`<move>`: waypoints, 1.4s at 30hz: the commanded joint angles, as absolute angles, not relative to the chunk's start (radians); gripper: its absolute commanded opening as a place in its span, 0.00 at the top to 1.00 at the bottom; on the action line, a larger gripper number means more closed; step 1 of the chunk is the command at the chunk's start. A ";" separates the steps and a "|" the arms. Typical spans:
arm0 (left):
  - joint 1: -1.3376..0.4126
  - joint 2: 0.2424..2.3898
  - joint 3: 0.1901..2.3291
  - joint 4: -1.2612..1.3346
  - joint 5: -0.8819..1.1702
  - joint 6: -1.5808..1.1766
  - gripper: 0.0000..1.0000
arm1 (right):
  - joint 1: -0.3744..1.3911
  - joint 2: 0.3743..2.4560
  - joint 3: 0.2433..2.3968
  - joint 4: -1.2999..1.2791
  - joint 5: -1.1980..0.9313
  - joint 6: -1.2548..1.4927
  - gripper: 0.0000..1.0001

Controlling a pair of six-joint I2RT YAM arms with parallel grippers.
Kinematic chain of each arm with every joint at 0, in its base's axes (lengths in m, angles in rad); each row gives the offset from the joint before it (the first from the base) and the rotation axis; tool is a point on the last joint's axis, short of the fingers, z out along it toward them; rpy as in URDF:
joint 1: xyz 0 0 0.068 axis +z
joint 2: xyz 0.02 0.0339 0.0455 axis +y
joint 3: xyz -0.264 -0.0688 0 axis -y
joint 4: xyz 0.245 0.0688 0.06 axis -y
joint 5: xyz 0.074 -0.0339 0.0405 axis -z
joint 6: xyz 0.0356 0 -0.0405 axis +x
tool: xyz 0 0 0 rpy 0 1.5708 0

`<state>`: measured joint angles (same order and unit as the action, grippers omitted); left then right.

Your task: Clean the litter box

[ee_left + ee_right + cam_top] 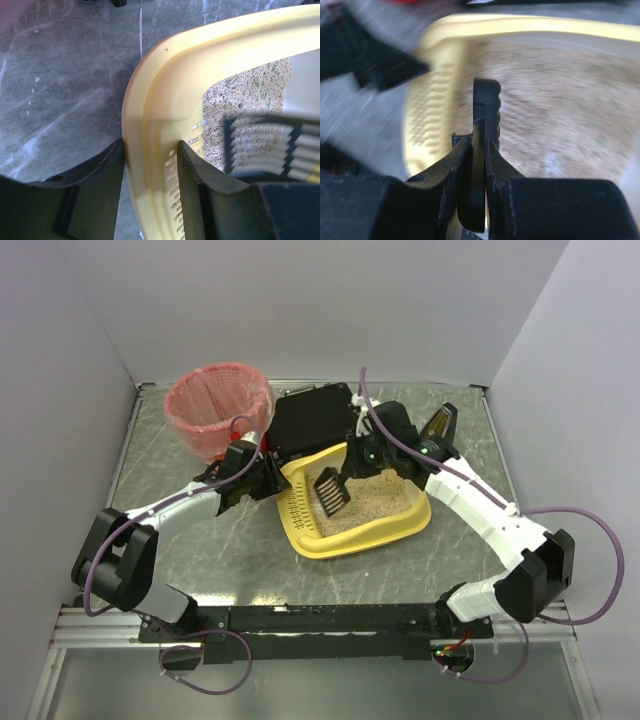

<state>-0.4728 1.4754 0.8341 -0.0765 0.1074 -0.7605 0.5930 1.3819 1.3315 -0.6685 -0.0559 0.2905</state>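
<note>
The left gripper (150,165) is clamped on the rim of the yellow litter box (165,80). One finger is outside the wall and one is inside, and both touch it. Right by the inside finger is the strip of little slots. Past that is the beige litter (245,95), which covers the floor of the box.

The right gripper (477,160) is squeezed tight on the handle of a black scoop (487,102). The scoop sticks out in front of this gripper and hangs over the litter, with its slotted end near the strip of slots. I cannot tell if anything is in the scoop.

The litter box sits on the table (200,550) between the two grippers.

Close to the left gripper, on the side away from the box, stands a round bin (200,430). Only its pink liner shows inside. A flat black case (312,418) lies just past the box, between the bin and the right gripper.
</note>
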 commanded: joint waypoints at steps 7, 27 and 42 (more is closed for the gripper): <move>-0.485 1.513 0.804 -0.229 0.057 -0.690 0.52 | 0.594 1.566 1.397 -0.738 -0.466 0.109 1.00; -0.485 1.523 0.801 -0.227 0.064 -0.687 0.52 | 0.335 1.480 1.400 -0.598 -0.227 -0.127 1.00; -0.485 1.517 0.798 -0.224 0.054 -0.695 0.52 | 0.334 1.583 1.384 -0.818 -0.627 -0.264 1.00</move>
